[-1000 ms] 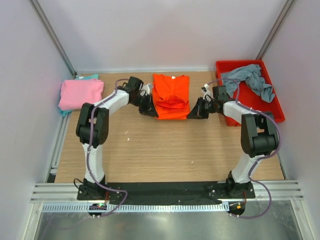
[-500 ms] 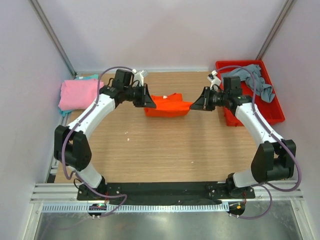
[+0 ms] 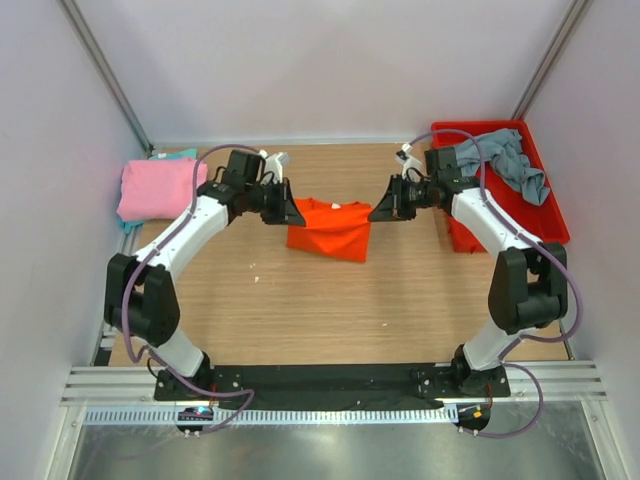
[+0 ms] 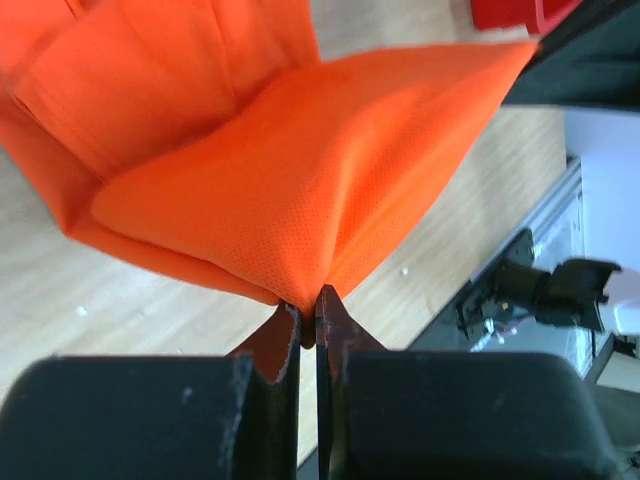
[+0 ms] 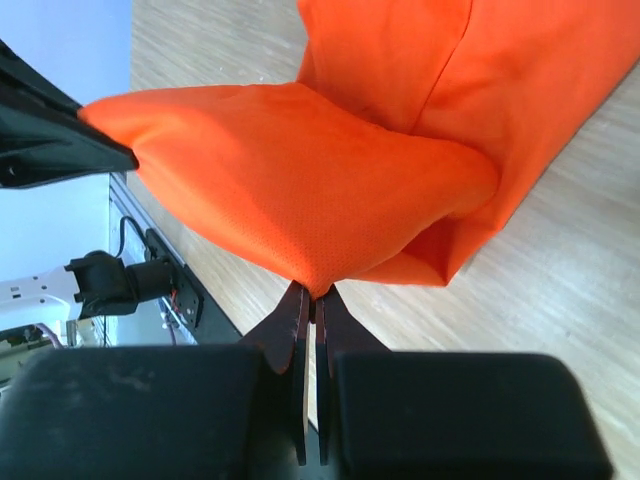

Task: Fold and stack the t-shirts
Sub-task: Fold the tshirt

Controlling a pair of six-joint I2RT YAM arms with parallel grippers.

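Observation:
The orange t-shirt (image 3: pixel 330 228) hangs folded between my two grippers above the middle of the table. My left gripper (image 3: pixel 290 212) is shut on its left corner; in the left wrist view the orange cloth (image 4: pixel 300 170) is pinched at my left gripper's (image 4: pixel 308 312) tips. My right gripper (image 3: pixel 378 210) is shut on its right corner; the cloth (image 5: pixel 300 180) is pinched at my right gripper's (image 5: pixel 313 305) tips. A pink t-shirt (image 3: pixel 160 186) lies folded at the far left on a teal one (image 3: pixel 178 154). A grey-blue t-shirt (image 3: pixel 505 160) lies crumpled in the red bin (image 3: pixel 548 222).
The red plastic bin stands at the far right of the wooden table (image 3: pixel 330 310). White walls close in the back and sides. The arm bases sit on a black rail (image 3: pixel 330 380) at the near edge.
Both grippers have lifted the orange shirt's corners off the table. The shirt, mostly on the table a second ago, now hangs doubled between them.

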